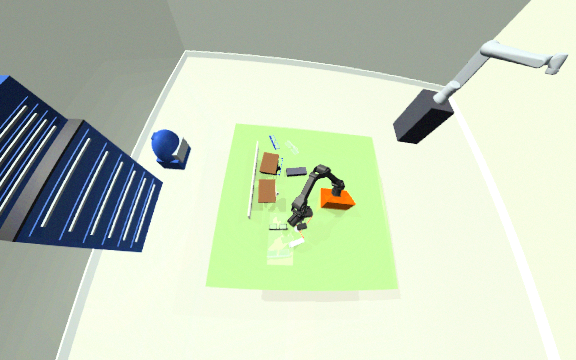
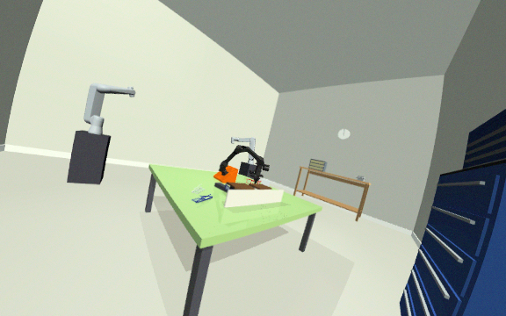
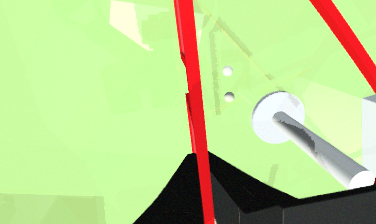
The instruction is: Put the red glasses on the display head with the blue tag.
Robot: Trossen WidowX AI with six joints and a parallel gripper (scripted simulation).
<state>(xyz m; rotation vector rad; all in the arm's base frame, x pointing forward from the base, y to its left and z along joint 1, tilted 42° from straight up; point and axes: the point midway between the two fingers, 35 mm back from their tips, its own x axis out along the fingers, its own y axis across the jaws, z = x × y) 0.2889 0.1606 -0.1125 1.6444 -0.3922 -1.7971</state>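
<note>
A robot arm's gripper (image 1: 300,225) carries the red glasses (image 3: 195,115) above the green bench (image 1: 338,260), its jaws nearly shut and clamped on the thin red frame. In the wrist view a temple runs up from the black jaws while a second red bar crosses the upper right corner, over a white disc on a grey post (image 3: 278,117). In the top view the glasses hang near the middle of the bench. The display heads cannot be made out clearly. A pinch this narrow could let the frame swivel, leaving it crooked or clipping the other head.
</note>
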